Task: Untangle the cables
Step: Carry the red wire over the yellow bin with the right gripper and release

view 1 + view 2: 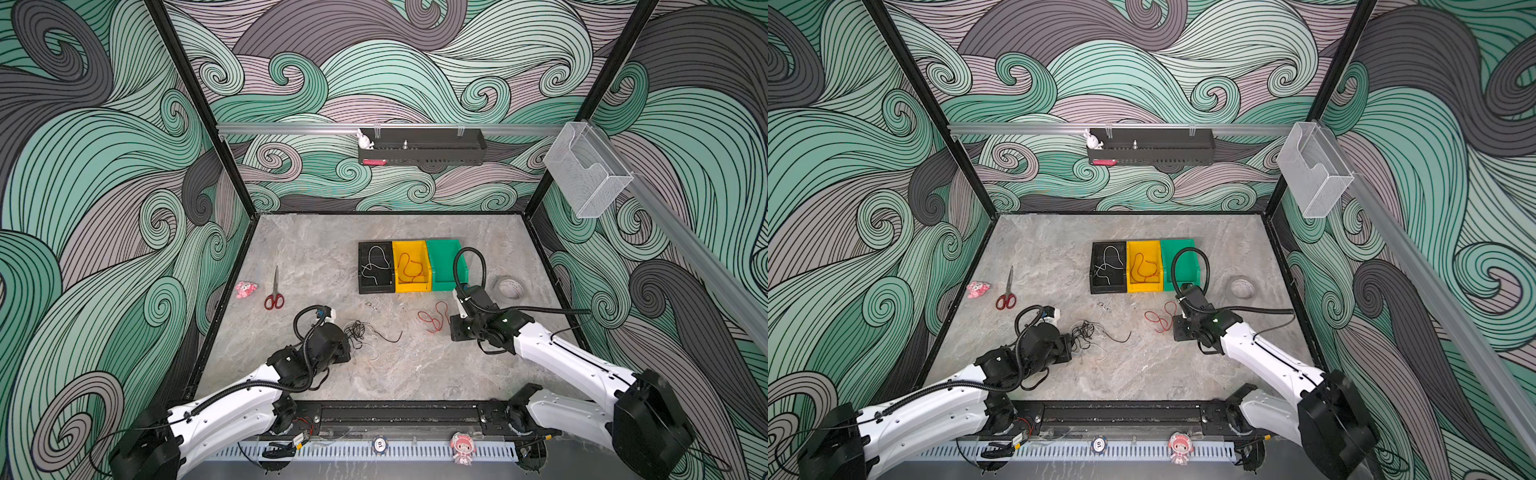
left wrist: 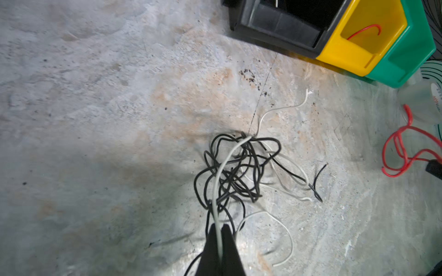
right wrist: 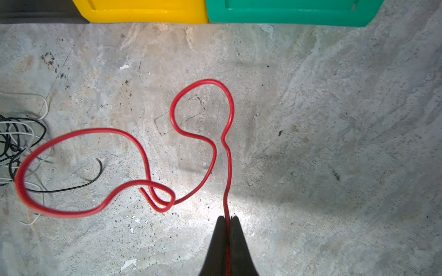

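A tangle of black and white cables (image 2: pixel 234 172) lies on the grey table, left of centre in both top views (image 1: pixel 361 330) (image 1: pixel 1086 332). My left gripper (image 2: pixel 218 228) is shut on a white cable (image 2: pixel 214 196) that runs up out of the tangle and between its fingers. It sits at the tangle's near-left edge (image 1: pixel 348 345). A red cable (image 3: pixel 229 167) lies apart in loose loops to the right (image 1: pixel 434 318). My right gripper (image 3: pixel 228 217) is shut on one strand of it, just right of the loops (image 1: pixel 454 328).
Three bins stand in a row behind the cables: black (image 1: pixel 360 286) with a white cable inside, yellow (image 1: pixel 395 286) with a red cable inside, and green (image 1: pixel 442 249). Red-handled scissors (image 1: pixel 274 297) and a pink toy (image 1: pixel 246 289) lie far left. A grey round object (image 1: pixel 510 287) sits right.
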Tool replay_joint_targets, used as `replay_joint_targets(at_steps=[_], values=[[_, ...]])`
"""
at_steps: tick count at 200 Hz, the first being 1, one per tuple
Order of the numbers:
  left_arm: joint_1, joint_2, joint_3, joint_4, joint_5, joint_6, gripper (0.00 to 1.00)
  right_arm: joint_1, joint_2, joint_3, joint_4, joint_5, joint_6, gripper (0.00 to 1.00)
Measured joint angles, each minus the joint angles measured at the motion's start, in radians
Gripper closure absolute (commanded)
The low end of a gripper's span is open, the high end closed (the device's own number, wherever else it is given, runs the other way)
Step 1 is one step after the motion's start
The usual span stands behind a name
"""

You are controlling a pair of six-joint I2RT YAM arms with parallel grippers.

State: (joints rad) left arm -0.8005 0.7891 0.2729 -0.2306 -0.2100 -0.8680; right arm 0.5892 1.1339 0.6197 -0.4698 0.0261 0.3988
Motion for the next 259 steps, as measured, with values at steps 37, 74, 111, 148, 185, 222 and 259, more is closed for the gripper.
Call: replay_joint_targets(at_steps=[37, 74, 111, 148, 185, 222, 259], values=[[0.0, 0.0, 0.001, -0.001, 0.01, 0.0, 1.0, 0.0, -0.002, 0.0, 0.004, -0.056, 0.001, 0.99], [0.0, 0.055, 0.008, 0.02, 0.046, 0.002, 0.95, 0.0, -0.008, 0.003, 0.034, -0.143, 0.007, 0.98], [0.0, 0.136, 0.055, 0.031, 0.102, 0.018, 0.89, 0.0, -0.002, 0.065, 0.063, -0.2, 0.03, 0.98], [0.0, 0.19, 0.081, 0.074, 0.148, 0.032, 0.82, 0.0, 0.079, 0.217, 0.077, -0.206, 0.04, 0.98], [0.0, 0.202, 0.081, 0.094, 0.176, 0.038, 0.8, -0.005, 0.227, 0.411, 0.092, -0.172, 0.028, 0.98], [0.0, 0.202, 0.08, 0.098, 0.193, 0.038, 0.8, -0.044, 0.414, 0.572, 0.081, -0.108, 0.018, 0.98], [0.0, 0.2, 0.08, 0.105, 0.2, 0.037, 0.8, -0.072, 0.597, 0.708, 0.026, -0.003, -0.008, 0.98]])
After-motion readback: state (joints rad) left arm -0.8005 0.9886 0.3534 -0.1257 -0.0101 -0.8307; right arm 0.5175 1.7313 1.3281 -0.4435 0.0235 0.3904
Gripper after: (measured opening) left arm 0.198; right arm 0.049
